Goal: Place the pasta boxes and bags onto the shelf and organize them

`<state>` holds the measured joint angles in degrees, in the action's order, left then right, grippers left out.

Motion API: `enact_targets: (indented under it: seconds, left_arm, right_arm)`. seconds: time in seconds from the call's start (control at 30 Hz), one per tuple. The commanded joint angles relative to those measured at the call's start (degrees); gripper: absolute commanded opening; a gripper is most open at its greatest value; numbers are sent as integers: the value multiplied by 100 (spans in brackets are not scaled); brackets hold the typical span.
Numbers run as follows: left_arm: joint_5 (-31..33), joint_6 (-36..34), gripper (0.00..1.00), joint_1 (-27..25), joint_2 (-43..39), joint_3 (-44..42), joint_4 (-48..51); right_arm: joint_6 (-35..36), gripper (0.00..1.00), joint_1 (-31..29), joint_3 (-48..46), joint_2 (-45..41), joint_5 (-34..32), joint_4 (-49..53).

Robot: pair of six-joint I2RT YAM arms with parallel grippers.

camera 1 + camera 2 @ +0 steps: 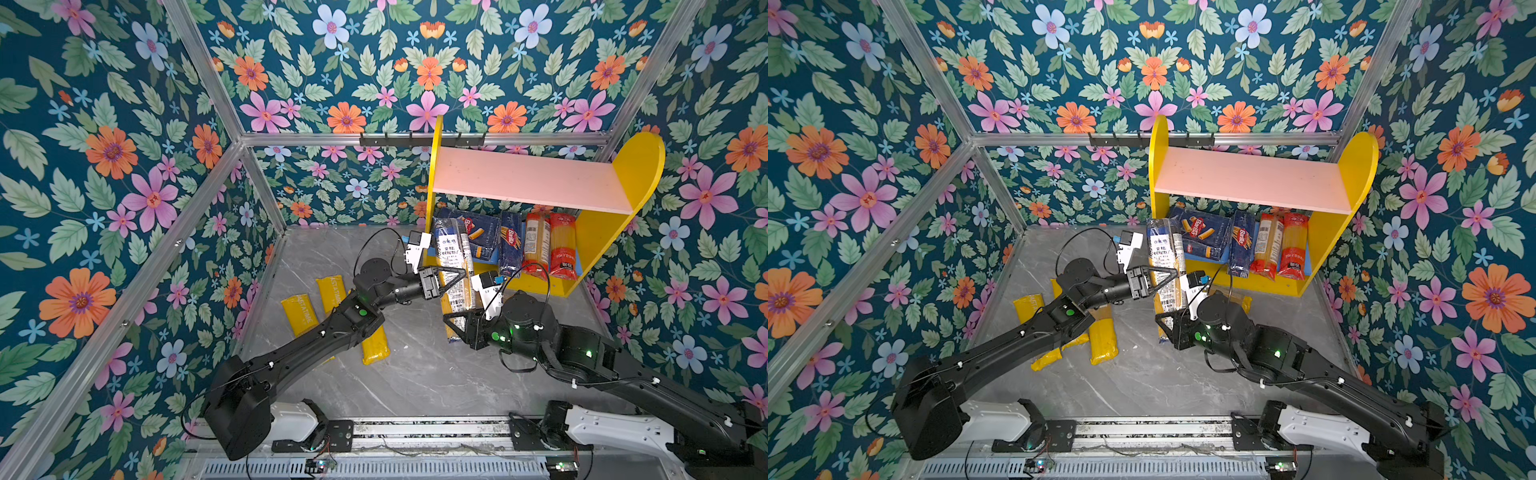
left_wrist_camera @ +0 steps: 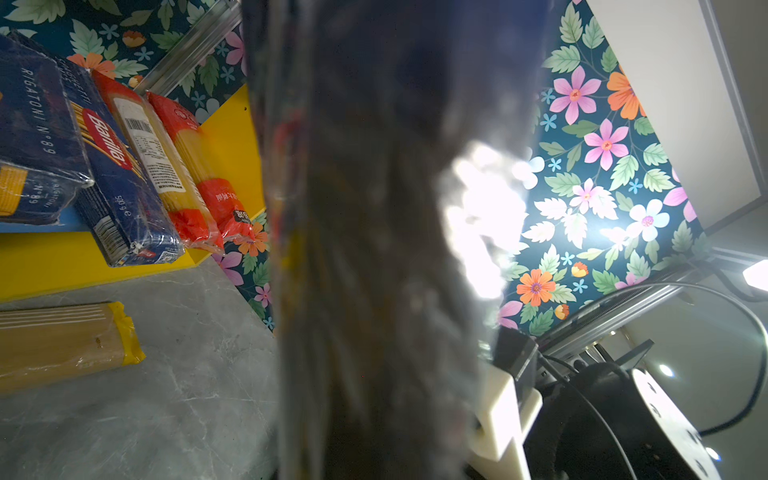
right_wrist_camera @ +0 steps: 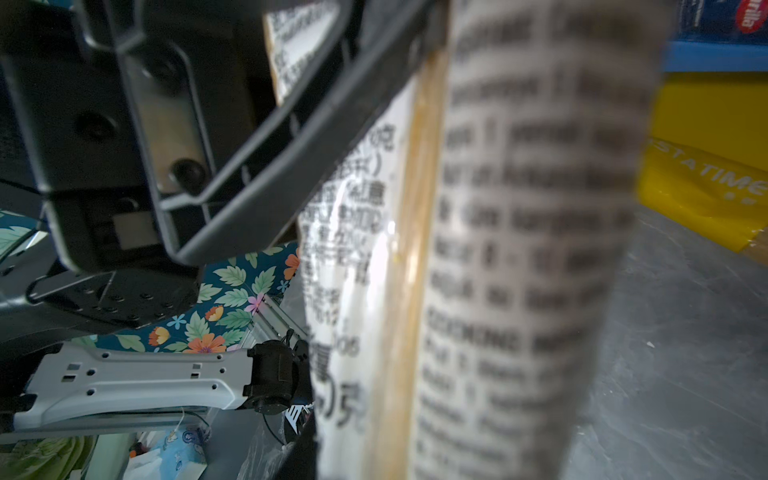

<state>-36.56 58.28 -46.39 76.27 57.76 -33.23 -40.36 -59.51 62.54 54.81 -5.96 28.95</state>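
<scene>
In both top views the left gripper (image 1: pixel 451 277) is clenched on the middle of the white-labelled spaghetti bag (image 1: pixel 453 253). The bag stands nearly upright, dark blue end up, just in front of the shelf (image 1: pixel 528 178) by its left side panel. The right gripper (image 1: pixel 455 328) sits at the bag's lower end; it has closed on the bag. On the lower board the Barilla rigatoni box (image 1: pixel 478 235), the narrow Barilla box (image 1: pixel 510 245) and two red-ended bags (image 1: pixel 552 245) lean in a row. The free space appears to be at the left. Yellow-ended bags (image 1: pixel 299 313) lie on the table (image 1: pixel 415 374).

In the left wrist view the held bag (image 2: pixel 374 249) is a dark blur, with the shelved row beside it.

The right wrist view shows the label (image 3: pixel 519 249) close up.

The step in hand looks like the left arm handing this bag over to the right arm. It would go best if the left gripper lets go and draws back while the right one holds on and keeps the bag straight, so the spaghetti does not snap. The lower end must clear the yellow base and the top must clear the side panel before the bag leans against the rigatoni box.
</scene>
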Motion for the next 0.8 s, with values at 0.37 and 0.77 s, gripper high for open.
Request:
enact_targets:
  seconds: [0.37, 0.77]
  left_arm:
    - [731, -1476, 80, 239, -313, 658, 2120]
    - [916, -2212, 94, 1400, -1260, 728, 3681]
  right_arm:
    - [260, 1, 9, 294, 142, -197, -74]
    - [343, 0, 466, 843, 250, -151, 207]
